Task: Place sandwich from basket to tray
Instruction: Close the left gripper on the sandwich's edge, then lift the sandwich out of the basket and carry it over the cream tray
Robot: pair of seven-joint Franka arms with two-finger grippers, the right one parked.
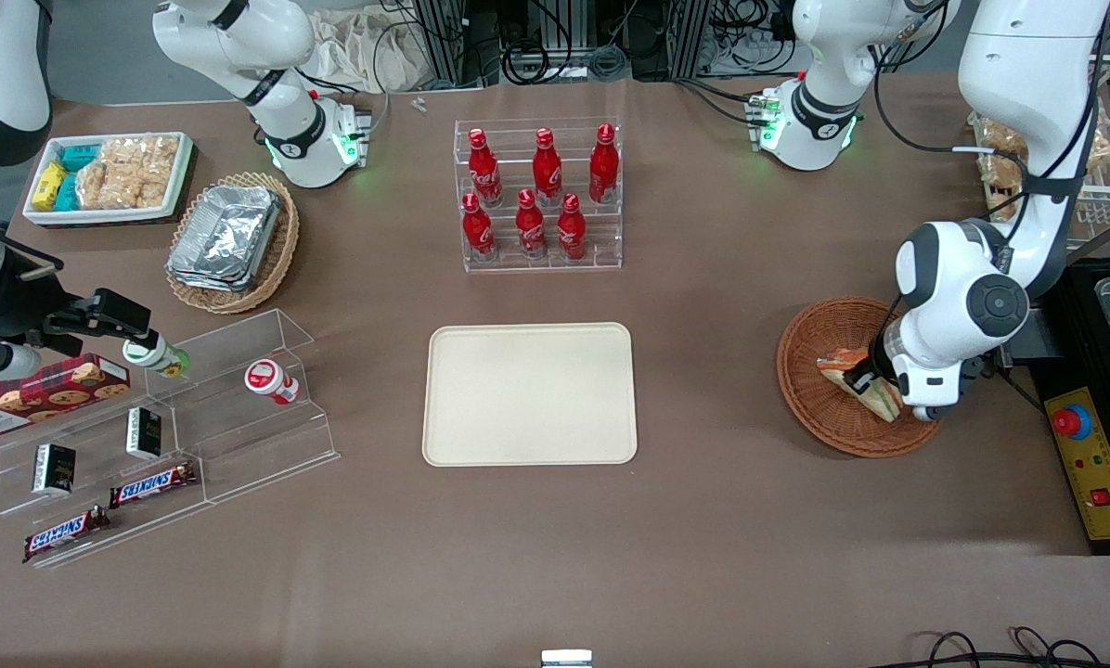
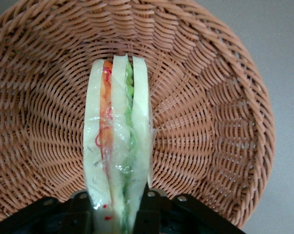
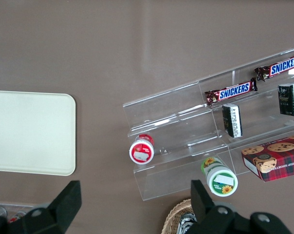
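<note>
Wicker is surrounding the sandwich (image 2: 119, 141), which is standing on edge inside the basket (image 2: 220, 122) toward the working arm's end of the worktop. The gripper (image 2: 121, 214) is reaching into the basket, its jaws closing on the sandwich's bread faces. Lifting straight up, clear of the rim, is probably wisest before carrying it to the bare tray (image 1: 529, 393) mid-worktop.

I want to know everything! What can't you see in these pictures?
- Front view: the arm's wrist covers the gripper and part of the sandwich in the basket.
- Wrist view: the sandwich's gripped end is cut off by the edge, so fingertip contact is unseen.
- Wrist view: the tray is out of frame.
</note>
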